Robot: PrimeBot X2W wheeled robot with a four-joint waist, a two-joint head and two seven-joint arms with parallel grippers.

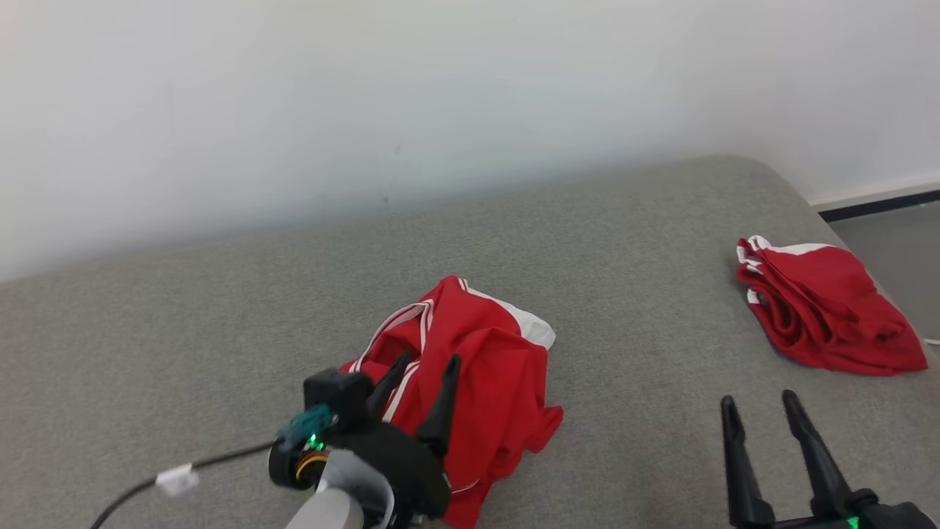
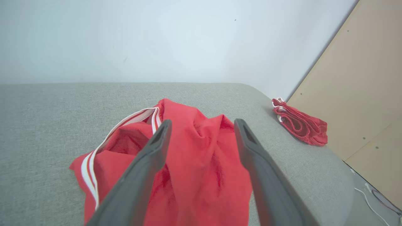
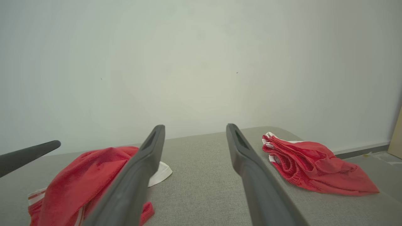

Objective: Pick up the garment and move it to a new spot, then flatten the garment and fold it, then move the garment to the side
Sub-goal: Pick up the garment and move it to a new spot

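Grey padded surface (image 1: 220, 330) is backed by a white wall (image 1: 367, 88) | crumpled garment (image 1: 485, 367) is laid mid-surface beneath the left gripper (image 1: 429, 361), fingers spread, nothing clamped | right gripper (image 1: 758, 400) is likewise held apart, empty | folded red pile (image 1: 822, 308) is set near the right edge | beige panel (image 2: 361, 78) is seen from the left wrist

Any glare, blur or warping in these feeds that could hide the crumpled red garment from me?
Head view: soft even light, no glare, crumpled garment crisp, wall washed pale. Left wrist view: left gripper looks soft near the lens, cloth folds clear. Right wrist view: greenish cast, corners dim, other garment sharp.
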